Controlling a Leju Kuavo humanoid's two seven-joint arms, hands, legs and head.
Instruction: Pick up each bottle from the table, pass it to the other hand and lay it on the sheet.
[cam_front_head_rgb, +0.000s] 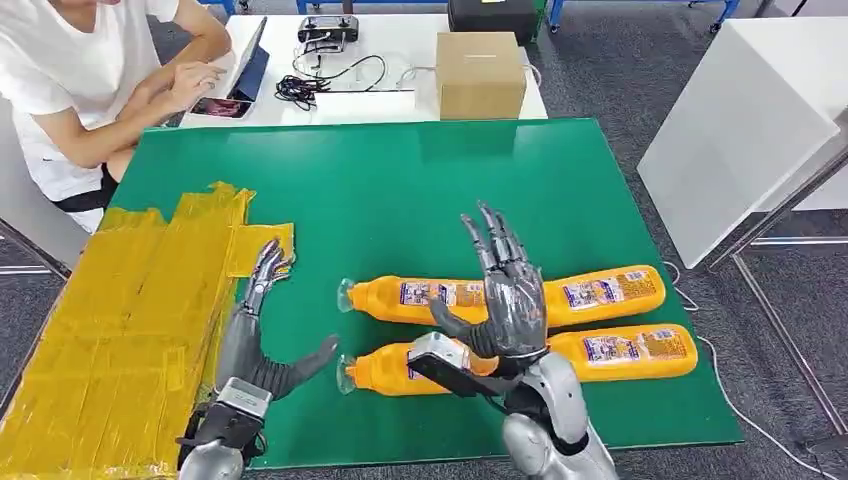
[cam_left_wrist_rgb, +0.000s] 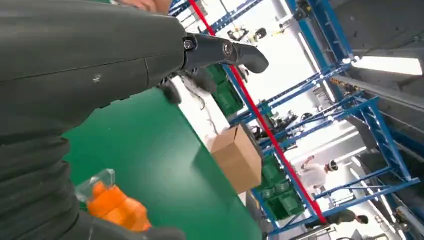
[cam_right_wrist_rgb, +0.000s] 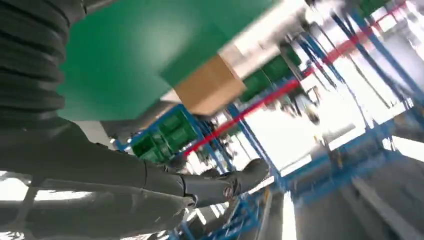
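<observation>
Bottles, four in number, in two rows of two, lay on their sides on the green table top (cam_front_head_rgb: 400, 190) in the lower middle of the head view, parallel and just apart, clear caps pointing toward frame left. The upper bottles (cam_front_head_rgb: 590, 292) and the lower bottles (cam_front_head_rgb: 620, 350) were all orange with printed labels. The right hand (cam_front_head_rgb: 510, 290) stood in front of them at frame centre, palm raised, fingers spread and extended, thumb out to the side, holding nothing; it and its forearm covered the middle of both rows. The left hand (cam_front_head_rgb: 262, 300) was at lower left, fingers extended toward the yellow sheet (cam_front_head_rgb: 120, 310), thumb splayed toward the lower left bottle's cap, holding nothing. The left hand did not touch a bottle; whether the right hand touched one could not be determined. The yellow sheet occupied the left of the frame, overlapping the table's left edge.

Beyond the table, at upper centre, a cardboard box (cam_front_head_rgb: 480, 72) sat on a white table (cam_front_head_rgb: 400, 40) with black cables (cam_front_head_rgb: 310, 85) and a controller (cam_front_head_rgb: 328, 28). A seated person (cam_front_head_rgb: 90, 80) in a white shirt occupied the upper left, beside a tablet (cam_front_head_rgb: 245, 65) and phone (cam_front_head_rgb: 220, 107).
</observation>
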